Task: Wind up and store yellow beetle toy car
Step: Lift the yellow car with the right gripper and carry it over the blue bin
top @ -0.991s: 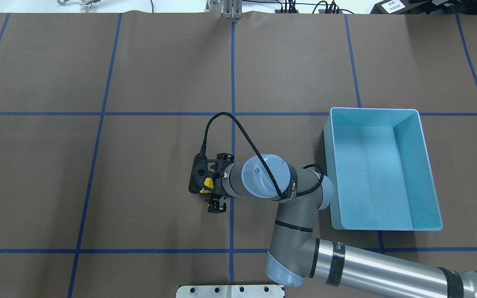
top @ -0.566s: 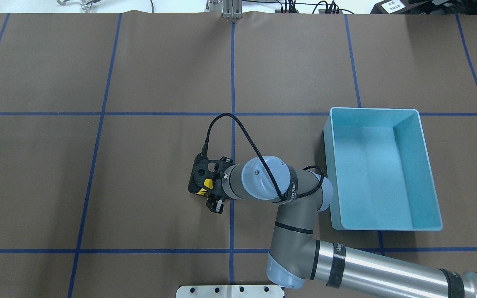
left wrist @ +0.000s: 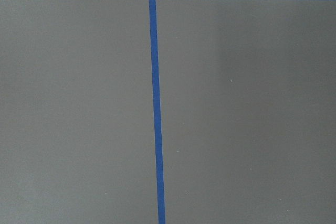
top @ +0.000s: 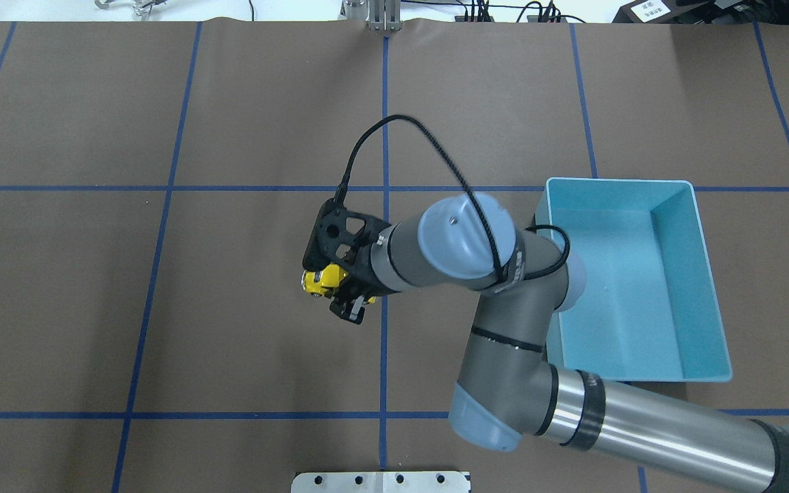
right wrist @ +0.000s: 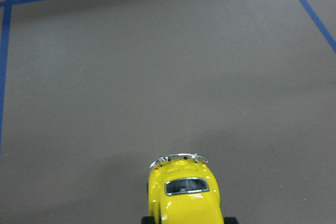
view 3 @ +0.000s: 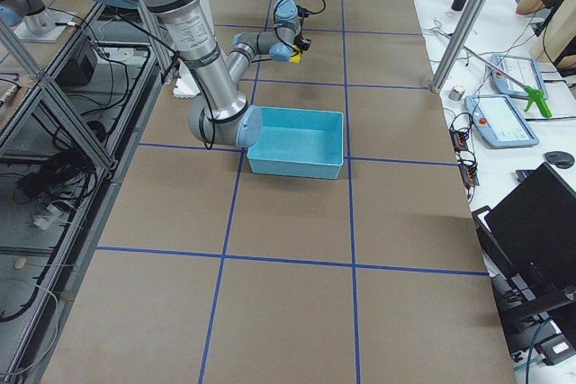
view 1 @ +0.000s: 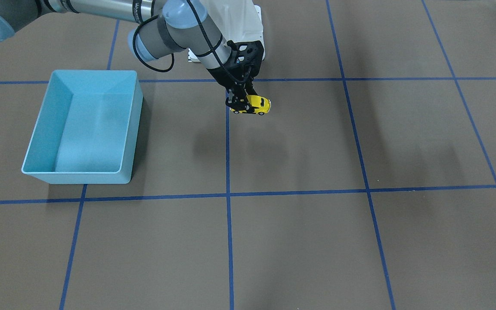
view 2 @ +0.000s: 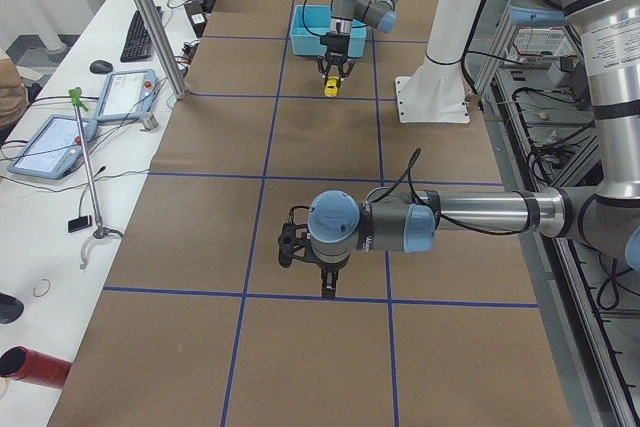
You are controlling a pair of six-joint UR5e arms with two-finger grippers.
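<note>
The yellow beetle toy car [view 1: 258,105] hangs in the air above the brown table, held at its rear by my right gripper [view 1: 242,104], which is shut on it. In the overhead view the car [top: 320,279] sticks out to the left of the gripper [top: 341,291]. The right wrist view shows the car's roof and dark window [right wrist: 184,194] over bare table. My left gripper [view 2: 324,283] shows only in the exterior left view, high over the table, and I cannot tell its state. The left wrist view shows only tape lines.
The light blue bin [top: 706,274] stands open and holds nothing, to the right of the held car; it also shows in the front view [view 1: 41,125]. A white mounting plate [top: 381,481] lies at the table's near edge. Blue tape lines grid the brown table.
My right gripper has risen from the table with the yellow car in it and shifted slightly away from the robot's base. The bin has not moved.
</note>
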